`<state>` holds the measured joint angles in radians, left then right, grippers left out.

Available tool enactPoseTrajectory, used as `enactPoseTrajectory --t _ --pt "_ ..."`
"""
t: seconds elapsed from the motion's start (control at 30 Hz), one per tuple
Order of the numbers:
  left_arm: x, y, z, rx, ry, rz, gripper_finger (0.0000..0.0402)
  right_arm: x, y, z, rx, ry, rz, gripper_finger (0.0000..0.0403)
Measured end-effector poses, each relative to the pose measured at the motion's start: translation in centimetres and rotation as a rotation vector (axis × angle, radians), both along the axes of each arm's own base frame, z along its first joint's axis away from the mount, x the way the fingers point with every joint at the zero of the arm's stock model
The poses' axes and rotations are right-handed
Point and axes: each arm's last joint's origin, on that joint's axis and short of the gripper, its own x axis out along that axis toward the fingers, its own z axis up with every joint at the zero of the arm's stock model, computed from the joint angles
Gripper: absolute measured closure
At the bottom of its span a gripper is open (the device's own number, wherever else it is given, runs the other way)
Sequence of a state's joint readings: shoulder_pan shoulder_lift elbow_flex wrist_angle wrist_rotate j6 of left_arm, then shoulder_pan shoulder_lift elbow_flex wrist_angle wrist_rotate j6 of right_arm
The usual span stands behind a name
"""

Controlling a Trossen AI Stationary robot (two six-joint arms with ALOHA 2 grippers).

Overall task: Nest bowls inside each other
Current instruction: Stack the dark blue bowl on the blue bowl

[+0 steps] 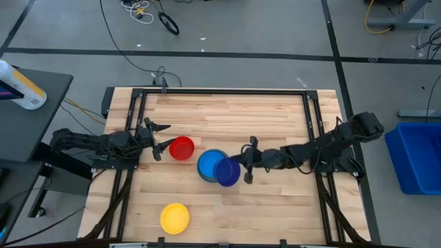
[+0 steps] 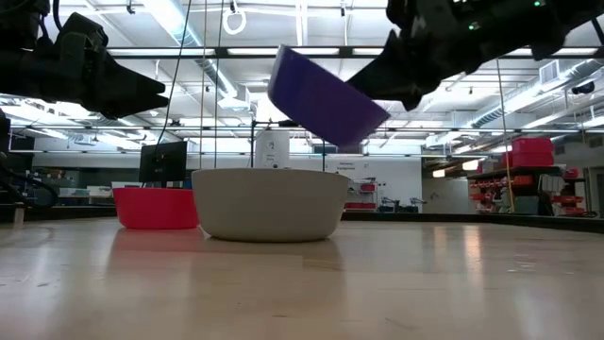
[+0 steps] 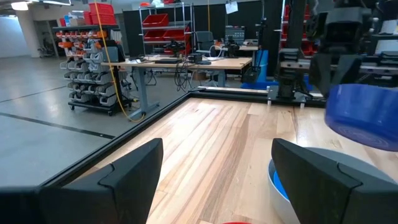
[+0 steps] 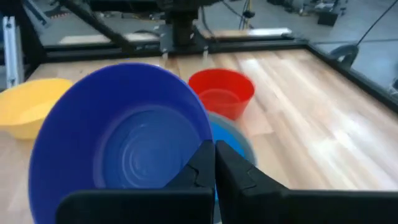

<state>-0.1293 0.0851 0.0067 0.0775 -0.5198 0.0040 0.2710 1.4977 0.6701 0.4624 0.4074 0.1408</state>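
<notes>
Bowls sit on the wooden table [image 1: 275, 124], and the grey bowl [image 2: 270, 203] in the middle is the landmark. It has the light blue bowl [image 1: 208, 164] nested inside it, so from above mostly the light blue shows.

Left of the grey bowl is the left claw [image 1: 156, 140]. Its two fingers are spread wide apart and hold nothing. The red bowl [image 1: 182, 147] sits just past those fingertips, between the left claw and the grey bowl. It stands upright on the table, close beside the grey bowl.

Nearer the front edge of the table, and to the left of the grey bowl, is the yellow bowl [image 1: 174, 218]. It is well apart from the others.

Over the right side of the grey bowl hangs the dark blue bowl [image 1: 227, 171]. It is tilted and up in the air, not touching the table. The right claw [image 1: 249, 160] is pinched tight on its rim, with one finger inside the bowl and one outside.
</notes>
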Motion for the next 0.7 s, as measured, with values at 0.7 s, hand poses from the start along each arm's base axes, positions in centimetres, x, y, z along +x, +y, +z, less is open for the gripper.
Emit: enactPoseTrajectory --t 0.7 --pt "0.0 0.0 0.0 -0.005 -0.002 -0.001 0.0094 4.8 -2.9 0.3 -0.06 -0.054 0.026 0.0403"
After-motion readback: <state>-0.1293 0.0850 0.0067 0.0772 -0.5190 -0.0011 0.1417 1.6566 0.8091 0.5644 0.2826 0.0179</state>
